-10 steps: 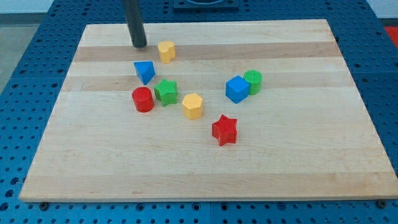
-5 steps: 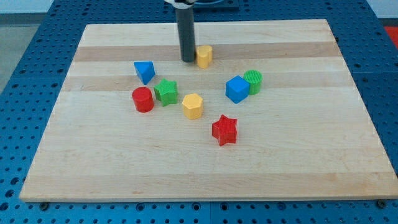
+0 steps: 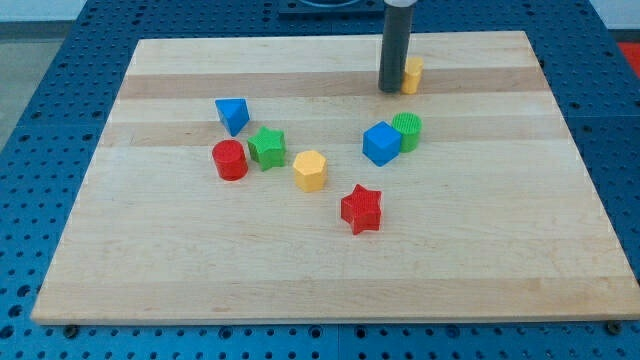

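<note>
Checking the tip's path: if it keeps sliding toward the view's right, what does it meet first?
My tip already sits against the small yellow block on its right. Beyond that block the wooden board looks free to its edge, though depth is uncertain.

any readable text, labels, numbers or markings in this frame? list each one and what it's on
None: no text, label, number or sign shows anywhere.
The wooden board, the rod ending in my tip, the small yellow block touching it on the view's right, and the other blocks are all unmarked.
</note>
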Robot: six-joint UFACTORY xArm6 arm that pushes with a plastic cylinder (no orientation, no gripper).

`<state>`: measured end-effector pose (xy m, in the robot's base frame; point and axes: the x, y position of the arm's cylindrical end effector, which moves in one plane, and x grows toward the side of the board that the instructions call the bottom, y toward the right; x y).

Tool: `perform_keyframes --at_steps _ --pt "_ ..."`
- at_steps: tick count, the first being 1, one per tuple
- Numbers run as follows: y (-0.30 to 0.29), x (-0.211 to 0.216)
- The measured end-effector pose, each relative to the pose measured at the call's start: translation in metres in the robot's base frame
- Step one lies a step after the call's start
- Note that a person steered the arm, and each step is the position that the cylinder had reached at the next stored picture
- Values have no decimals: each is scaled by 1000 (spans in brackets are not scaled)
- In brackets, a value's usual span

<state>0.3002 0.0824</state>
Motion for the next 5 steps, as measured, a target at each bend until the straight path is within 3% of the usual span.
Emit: perform_keyframes --at_steps 3,5 --pt "80 -12" --pt "88 -38"
